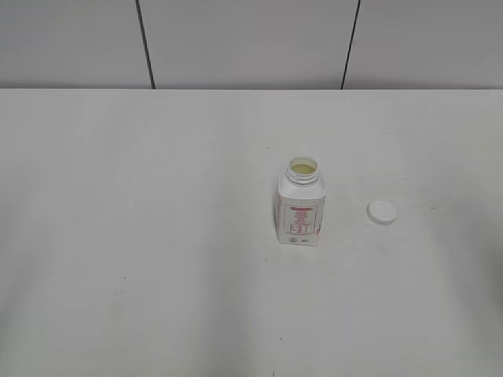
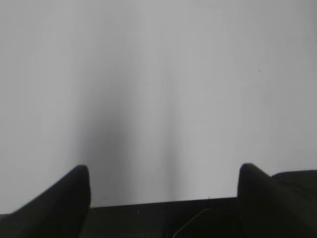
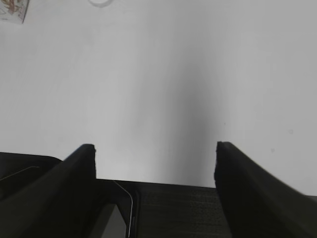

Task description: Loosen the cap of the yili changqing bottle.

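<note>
The yili changqing bottle (image 1: 300,205) stands upright on the white table (image 1: 157,236), right of centre in the exterior view, with its neck open and a yellowish inside showing. The white cap (image 1: 382,212) lies flat on the table to the bottle's right, apart from it. In the right wrist view a corner of the bottle (image 3: 14,11) and the cap's edge (image 3: 100,3) show at the top left. My right gripper (image 3: 155,148) is open and empty, far from both. My left gripper (image 2: 163,173) is open and empty over bare table. Neither gripper shows in the exterior view.
A grey panelled wall (image 1: 251,43) with two dark vertical seams rises behind the table's far edge. Nothing else stands on the table.
</note>
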{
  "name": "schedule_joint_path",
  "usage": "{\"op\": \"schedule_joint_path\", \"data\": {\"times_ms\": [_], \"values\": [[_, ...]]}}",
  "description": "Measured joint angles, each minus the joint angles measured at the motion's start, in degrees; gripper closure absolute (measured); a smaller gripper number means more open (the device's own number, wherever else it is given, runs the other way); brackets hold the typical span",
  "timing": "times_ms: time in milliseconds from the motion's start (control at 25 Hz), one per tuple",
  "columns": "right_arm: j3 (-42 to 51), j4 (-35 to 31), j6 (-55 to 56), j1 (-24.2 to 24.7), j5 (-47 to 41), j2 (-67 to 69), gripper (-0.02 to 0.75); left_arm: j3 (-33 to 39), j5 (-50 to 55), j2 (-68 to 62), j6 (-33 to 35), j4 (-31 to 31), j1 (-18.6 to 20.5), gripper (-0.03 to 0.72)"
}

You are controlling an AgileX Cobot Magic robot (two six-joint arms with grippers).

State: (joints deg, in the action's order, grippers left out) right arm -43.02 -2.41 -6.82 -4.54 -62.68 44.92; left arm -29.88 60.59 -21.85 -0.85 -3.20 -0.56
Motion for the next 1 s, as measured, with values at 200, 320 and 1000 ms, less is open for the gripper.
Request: {"op": "schedule_joint_path", "data": {"times_ms": [200, 320, 1000], "values": [[2.8, 0.0, 0.0, 0.0, 0.1, -5.4, 0.152, 0.0, -0.1, 2.7, 0.0, 0.1, 0.0, 0.134], [4.5, 0.0, 0.0, 0.0, 0.1, -9.0, 0.152, 0.1, -0.2, 6.4, 0.0, 0.1, 0.0, 0.134], [13.4, 0.7, 0.4, 0.0, -0.1, -25.5, 0.152, 0.2, -0.2, 22.3, 0.0, -0.1, 0.0, 0.143]]}}
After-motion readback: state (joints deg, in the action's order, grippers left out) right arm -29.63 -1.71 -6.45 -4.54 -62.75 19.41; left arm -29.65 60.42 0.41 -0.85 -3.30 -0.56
